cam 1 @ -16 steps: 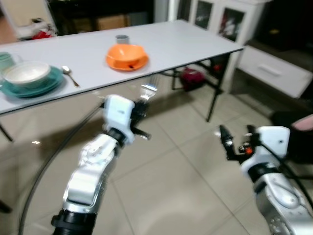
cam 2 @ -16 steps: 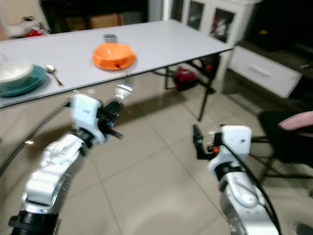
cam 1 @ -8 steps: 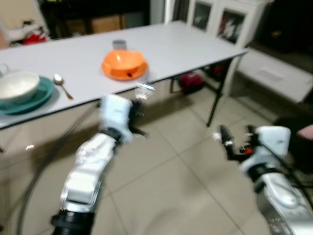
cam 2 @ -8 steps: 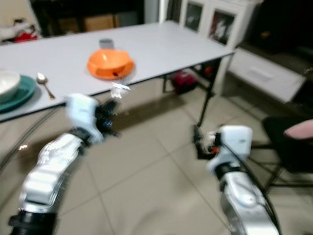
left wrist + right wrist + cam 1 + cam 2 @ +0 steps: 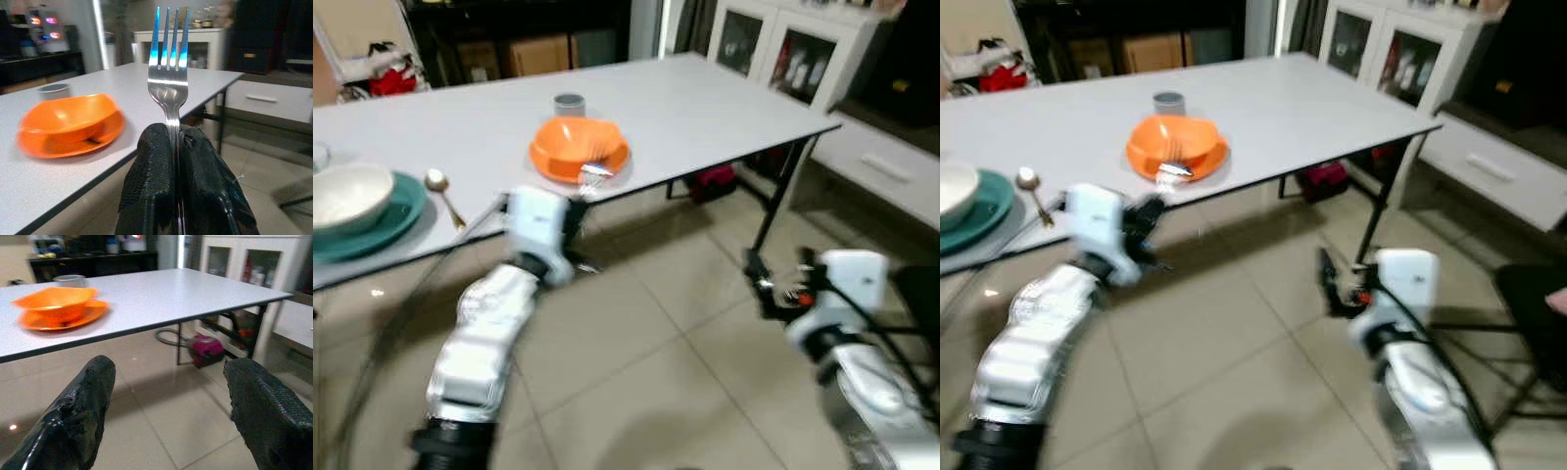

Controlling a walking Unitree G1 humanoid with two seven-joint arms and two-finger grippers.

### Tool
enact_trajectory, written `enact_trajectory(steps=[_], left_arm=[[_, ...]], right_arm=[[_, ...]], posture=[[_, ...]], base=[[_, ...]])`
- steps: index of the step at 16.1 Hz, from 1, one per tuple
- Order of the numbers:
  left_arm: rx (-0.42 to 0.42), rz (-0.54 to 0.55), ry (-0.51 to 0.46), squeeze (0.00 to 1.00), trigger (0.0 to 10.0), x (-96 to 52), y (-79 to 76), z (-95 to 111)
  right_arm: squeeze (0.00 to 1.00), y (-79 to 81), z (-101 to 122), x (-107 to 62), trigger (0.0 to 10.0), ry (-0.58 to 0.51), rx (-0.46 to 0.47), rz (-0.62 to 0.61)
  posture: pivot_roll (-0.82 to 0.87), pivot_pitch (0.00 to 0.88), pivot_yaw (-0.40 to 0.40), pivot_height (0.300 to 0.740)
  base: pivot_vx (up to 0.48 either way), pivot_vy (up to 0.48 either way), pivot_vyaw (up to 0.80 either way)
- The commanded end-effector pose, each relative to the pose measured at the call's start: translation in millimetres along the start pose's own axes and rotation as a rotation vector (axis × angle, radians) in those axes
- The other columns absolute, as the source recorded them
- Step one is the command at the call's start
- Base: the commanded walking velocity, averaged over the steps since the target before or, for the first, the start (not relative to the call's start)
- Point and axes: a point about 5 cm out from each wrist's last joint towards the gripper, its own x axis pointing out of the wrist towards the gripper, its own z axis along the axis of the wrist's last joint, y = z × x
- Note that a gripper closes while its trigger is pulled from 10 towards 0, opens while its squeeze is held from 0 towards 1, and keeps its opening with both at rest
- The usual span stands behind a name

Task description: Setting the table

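Observation:
My left gripper [image 5: 175, 132] is shut on the handle of a silver fork [image 5: 168, 73], tines pointing up. In the left eye view the fork [image 5: 593, 175] is held at the front edge of the white table [image 5: 705, 98], right before an orange bowl on an orange plate [image 5: 578, 149]. A grey cup [image 5: 569, 103] stands behind the bowl. Farther left sit a white bowl [image 5: 347, 191] on a teal plate [image 5: 401, 211] and a spoon [image 5: 442, 191]. My right gripper [image 5: 171, 396] is open and empty, well up over the floor to the right of the table.
A white glass-door cabinet [image 5: 783, 59] stands behind the table's right end, with a low white drawer unit [image 5: 881, 166] beside it. A magenta vacuum cleaner lies under the table near the black table leg [image 5: 773, 201]. The floor [image 5: 656, 362] is tiled.
The view has drawn nearer to the table. My left gripper has carried the fork forward to just before the orange bowl. The right gripper keeps its pose.

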Motion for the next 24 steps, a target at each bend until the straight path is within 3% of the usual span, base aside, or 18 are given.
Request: enact_trajectory(steps=[1, 24], left_arm=[[0.018, 0.031, -0.004, 0.0, 10.0, -2.0, 9.8, 3.0], [0.025, 0.024, -0.011, 0.0, 10.0, 1.4, 9.4, 5.0]], right_arm=[[0.0, 4.2, 3.6, 2.2, 10.0, -0.013, 0.006, 0.022], [0.0, 4.0, 4.9, 4.1, 10.0, -0.017, 0.003, 0.021]], posture=[[-0.2, 0.0, -0.029, 0.74], [-0.2, 0.0, -0.02, 0.74]], base=[[0.405, 0.0, 0.0], [0.399, 0.0, 0.0]])
